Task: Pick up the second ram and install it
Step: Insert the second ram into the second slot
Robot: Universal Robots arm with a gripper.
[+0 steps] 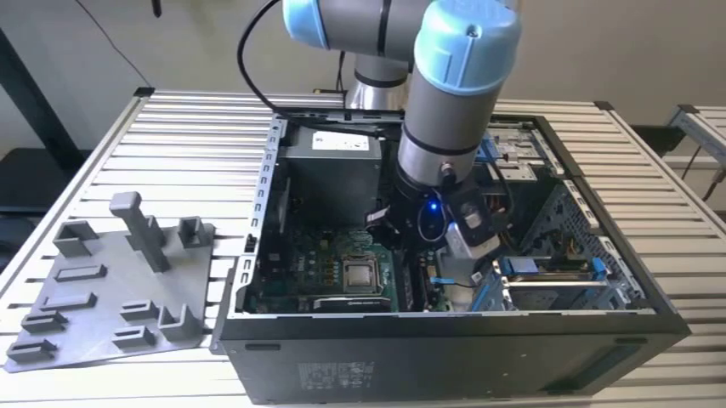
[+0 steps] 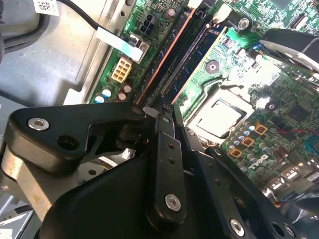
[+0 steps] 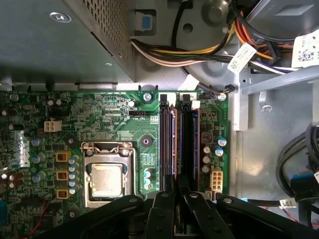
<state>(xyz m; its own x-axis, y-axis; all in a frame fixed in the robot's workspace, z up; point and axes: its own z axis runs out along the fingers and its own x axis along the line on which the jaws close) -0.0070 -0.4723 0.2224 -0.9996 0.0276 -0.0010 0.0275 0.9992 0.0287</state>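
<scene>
Slatted table, open computer case, gripper clamped on second ram, white cable tags unreadable.

Count, open PC case:
1 gray tray at 9 o'clock, 1 CPU socket, 2 RAM sticks seated, 1 gripper.

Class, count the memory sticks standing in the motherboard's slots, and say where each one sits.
2. They stand with an empty slot between them, between the processor socket and the board's edge: one memory stick nearer the socket, the other stick beyond it. The tool covers their near ends.
</scene>
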